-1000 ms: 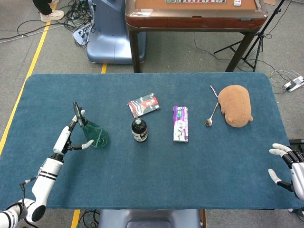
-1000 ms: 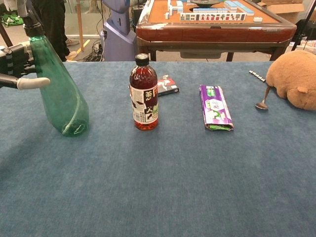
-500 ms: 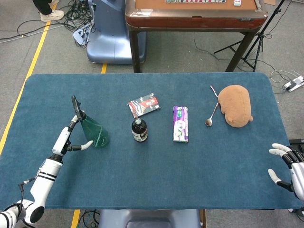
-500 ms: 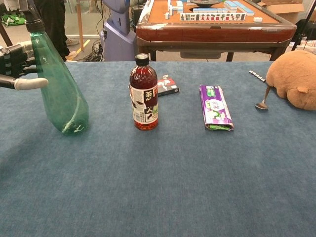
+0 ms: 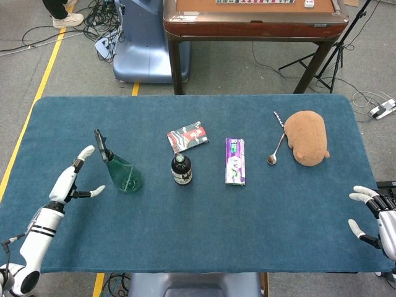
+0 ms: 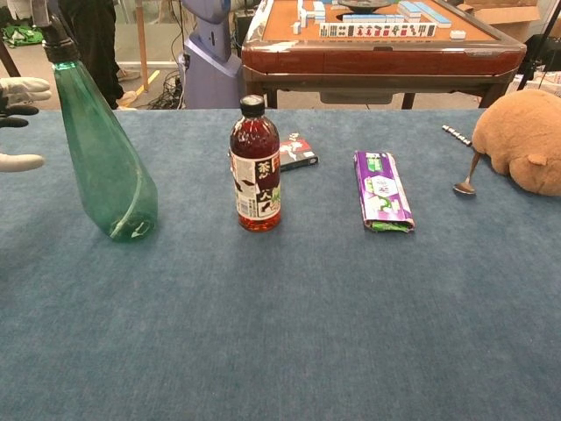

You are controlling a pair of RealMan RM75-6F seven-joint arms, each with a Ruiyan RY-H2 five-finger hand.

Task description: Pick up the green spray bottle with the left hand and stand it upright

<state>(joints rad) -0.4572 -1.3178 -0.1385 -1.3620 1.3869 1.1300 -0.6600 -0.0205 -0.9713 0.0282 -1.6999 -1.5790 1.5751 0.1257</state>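
Observation:
The green spray bottle (image 5: 122, 171) (image 6: 103, 158) stands upright on the blue table, its black nozzle on top, left of the middle. My left hand (image 5: 77, 174) (image 6: 17, 123) is a little to its left with fingers spread, apart from the bottle and holding nothing. At the table's near right edge my right hand (image 5: 374, 216) rests open; the chest view does not show it.
A dark tea bottle (image 5: 181, 169) stands just right of the spray bottle. Further right lie a purple packet (image 5: 235, 161), a spoon (image 5: 275, 151) and a brown plush toy (image 5: 307, 137). A small card pack (image 5: 187, 137) lies behind the tea bottle. A mahjong table (image 5: 253, 18) stands beyond.
My left hand has let go of the spray bottle and drawn away to the left. The bottle now stands on its own.

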